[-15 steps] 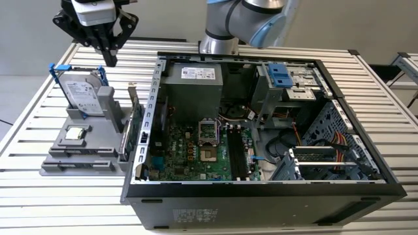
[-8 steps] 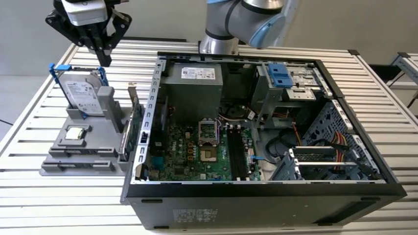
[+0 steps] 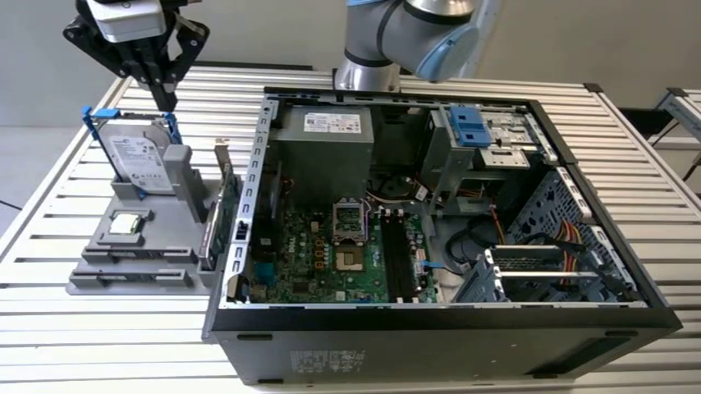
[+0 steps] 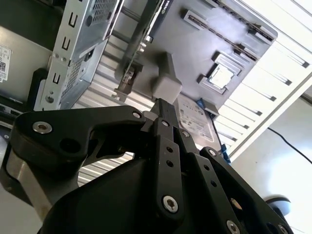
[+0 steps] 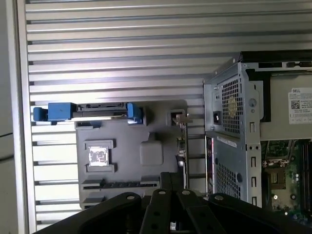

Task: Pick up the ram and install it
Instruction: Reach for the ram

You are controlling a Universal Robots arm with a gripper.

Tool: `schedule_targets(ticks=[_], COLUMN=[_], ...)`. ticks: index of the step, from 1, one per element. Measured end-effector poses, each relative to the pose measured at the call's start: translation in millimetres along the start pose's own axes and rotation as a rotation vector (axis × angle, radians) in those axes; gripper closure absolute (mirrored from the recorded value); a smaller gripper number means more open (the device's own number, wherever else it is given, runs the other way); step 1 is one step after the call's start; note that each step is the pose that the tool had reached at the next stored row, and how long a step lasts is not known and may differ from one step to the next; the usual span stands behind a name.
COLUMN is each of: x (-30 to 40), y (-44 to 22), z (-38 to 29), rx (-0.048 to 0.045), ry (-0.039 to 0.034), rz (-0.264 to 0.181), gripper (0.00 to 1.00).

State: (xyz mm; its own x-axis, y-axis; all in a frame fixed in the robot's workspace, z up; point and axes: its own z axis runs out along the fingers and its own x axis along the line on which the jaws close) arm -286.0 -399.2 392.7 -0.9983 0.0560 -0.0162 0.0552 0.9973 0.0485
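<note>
**Exterior view.** The gripper [image 3: 167, 100] hangs in the upper left of the frame, over the hard drive [image 3: 143, 160], which stands upright in a blue caddy. Its fingers are drawn together to a point with nothing between them. At left centre a gray parts fixture [image 3: 88, 286] sits on the slatted table [image 3: 110, 345]. The ram [image 3: 134, 255] lies in a long slot of that fixture, just below the square silver processor chip [image 3: 128, 222]. It is a thin, narrow, dark strip, well apart from the gripper. A green graphics card [image 3: 225, 217] stands on edge between the fixture and the open computer case [image 3: 438, 328]. The black memory slots [image 3: 396, 254] on the motherboard are at lower centre.

**First wrist view.** The ram [image 5: 119, 184] reads as a long dark strip with small bumps along its length. It runs most of the fixture's [image 5: 161, 117] width, between the processor chip [image 5: 99, 156] and the gripper [image 5: 170, 179]. The gripper's fingers are closed and not touching the ram.

**Second wrist view.** The gripper [image 4: 163, 106] has its fingers pressed together. Beyond them are the hard drive [image 4: 195, 122] and the processor chip [image 4: 220, 76]. I cannot tell which fixture slot holds the ram here.
</note>
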Motion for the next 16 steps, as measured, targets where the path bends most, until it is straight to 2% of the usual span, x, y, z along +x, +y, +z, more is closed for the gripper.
schedule_targets(ticks=[16], x=[19.5], y=[-1.1], z=[-0.3], rx=[-0.0007], ry=[0.0073], rz=[-0.057], gripper=[1.00])
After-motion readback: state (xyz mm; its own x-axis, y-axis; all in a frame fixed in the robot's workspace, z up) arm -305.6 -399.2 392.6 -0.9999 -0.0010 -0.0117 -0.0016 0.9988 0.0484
